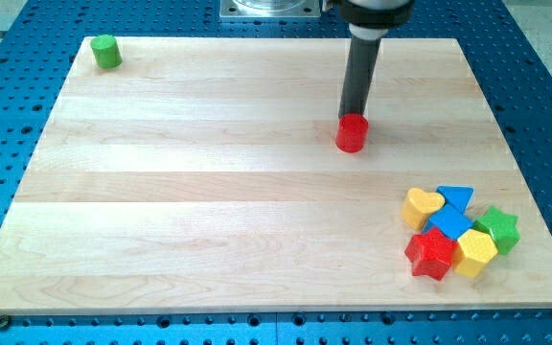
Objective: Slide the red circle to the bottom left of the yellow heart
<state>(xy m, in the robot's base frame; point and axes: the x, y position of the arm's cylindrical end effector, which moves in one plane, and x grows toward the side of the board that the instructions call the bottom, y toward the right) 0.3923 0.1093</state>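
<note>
The red circle [352,133] stands on the wooden board right of centre, in the upper half. My tip [354,114] is at the red circle's top edge, touching it from the view's top. The yellow heart [422,207] lies at the lower right, on the left side of a tight cluster of blocks. The red circle is well above and to the left of the heart.
The cluster at lower right also holds a blue triangle [456,197], a blue cube [448,225], a green star [497,229], a red star [430,253] and a yellow hexagon [474,252]. A green cylinder [106,52] stands at the board's top left corner.
</note>
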